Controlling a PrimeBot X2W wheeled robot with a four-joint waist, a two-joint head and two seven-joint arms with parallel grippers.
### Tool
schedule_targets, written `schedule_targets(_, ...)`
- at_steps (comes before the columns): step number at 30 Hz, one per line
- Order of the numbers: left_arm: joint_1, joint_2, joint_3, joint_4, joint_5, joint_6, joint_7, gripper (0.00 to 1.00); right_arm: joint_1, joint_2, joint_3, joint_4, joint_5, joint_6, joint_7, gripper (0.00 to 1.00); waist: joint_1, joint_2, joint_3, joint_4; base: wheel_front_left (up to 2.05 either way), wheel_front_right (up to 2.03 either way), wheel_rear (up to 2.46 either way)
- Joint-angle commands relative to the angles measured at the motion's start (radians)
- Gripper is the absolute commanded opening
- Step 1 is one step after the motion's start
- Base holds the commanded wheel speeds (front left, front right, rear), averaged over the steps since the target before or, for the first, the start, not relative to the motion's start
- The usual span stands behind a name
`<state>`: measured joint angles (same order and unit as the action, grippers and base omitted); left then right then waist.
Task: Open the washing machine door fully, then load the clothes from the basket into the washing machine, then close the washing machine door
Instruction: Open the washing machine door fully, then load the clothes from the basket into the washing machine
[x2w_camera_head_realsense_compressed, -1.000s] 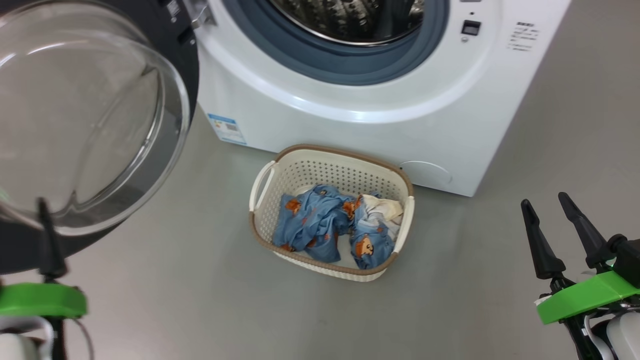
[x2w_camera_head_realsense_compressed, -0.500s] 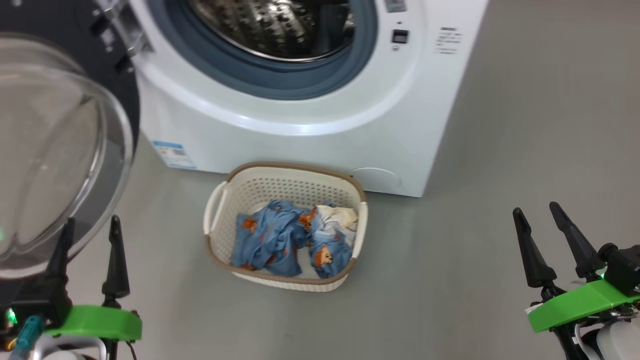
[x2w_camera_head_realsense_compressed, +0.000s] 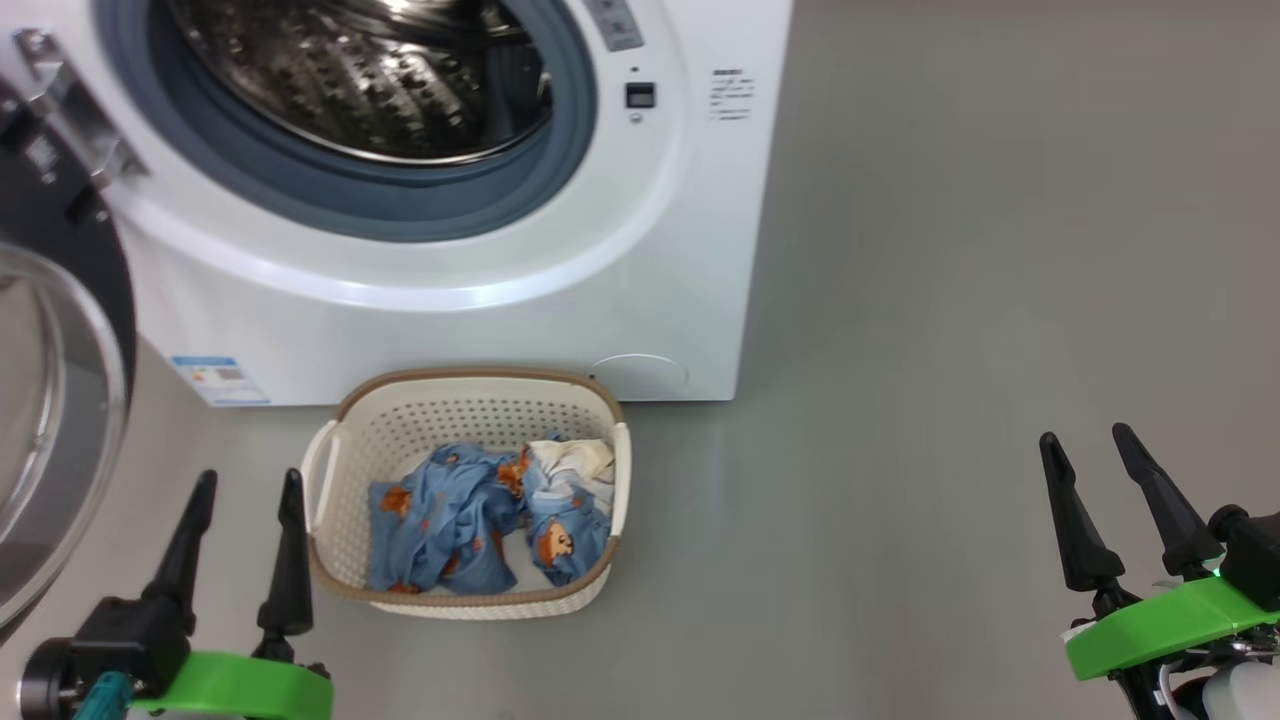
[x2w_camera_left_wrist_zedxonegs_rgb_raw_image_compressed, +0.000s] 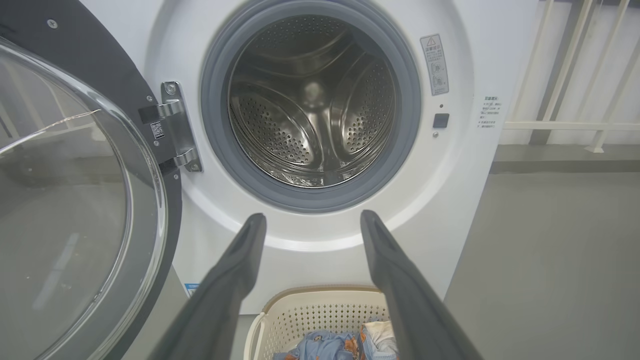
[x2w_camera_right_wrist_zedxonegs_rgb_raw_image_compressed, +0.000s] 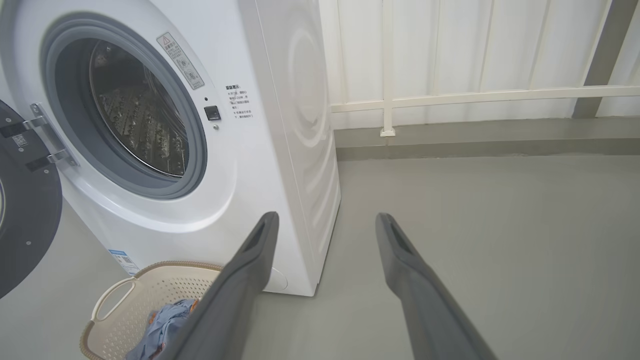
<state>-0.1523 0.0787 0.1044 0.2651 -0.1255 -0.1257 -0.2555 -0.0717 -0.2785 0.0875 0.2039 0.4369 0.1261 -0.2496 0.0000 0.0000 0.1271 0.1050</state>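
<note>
Black glossy round washing machine door (x2w_camera_head_realsense_compressed: 60, 400), nine o'clock of the cream perforated basket (x2w_camera_head_realsense_compressed: 470, 377), now released open; left gripper (x2w_camera_head_realsense_compressed: 248, 482) and right gripper (x2w_camera_head_realsense_compressed: 1085, 437) spread, empty: loading should follow

Drum (x2w_camera_left_wrist_zedxonegs_rgb_raw_image_compressed: 310, 115) mouth stood unobstructed. Basket (x2w_camera_head_realsense_compressed: 470, 420) top was open (clothes (x2w_camera_head_realsense_compressed: 450, 520) lay loose inside); swung-out door (x2w_camera_left_wrist_zedxonegs_rgb_raw_image_compressed: 65, 200) blocked the left side.

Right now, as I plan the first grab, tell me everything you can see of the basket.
The basket is small, cream-white perforated plastic, a rounded rectangle with a brown woven-look rim and a handle on each side. It stands upright on the grey floor, just in front of the washing machine, and holds the crumpled blue bear-print clothes.
</note>
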Motion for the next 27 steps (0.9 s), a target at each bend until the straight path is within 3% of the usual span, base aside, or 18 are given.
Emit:
schedule_targets(1, 0.003, 0.024, 0.021, -0.035, -0.011, -0.005, -0.006, 1.0, 0.008, -0.014, 0.01, -0.026, -0.007, 0.005, -0.012, 1.0, 0.0, 0.0, -0.009, -0.035, 0.0, 0.0, 0.0)
schedule_targets(13, 0.038, 0.041, -0.013, -0.077, -0.061, -0.005, -0.006, 1.0, 0.021, 0.006, -0.004, -0.029, -0.008, 0.005, -0.012, 1.0, 0.0, 0.0, -0.007, -0.089, 0.0, 0.0, 0.0)
schedule_targets(27, 0.035, 0.039, -0.014, -0.077, -0.096, -0.005, -0.006, 1.0, 0.014, 0.014, -0.011, -0.029, -0.011, 0.005, -0.012, 1.0, 0.0, 0.0, 0.002, -0.091, 0.0, 0.0, 0.0)
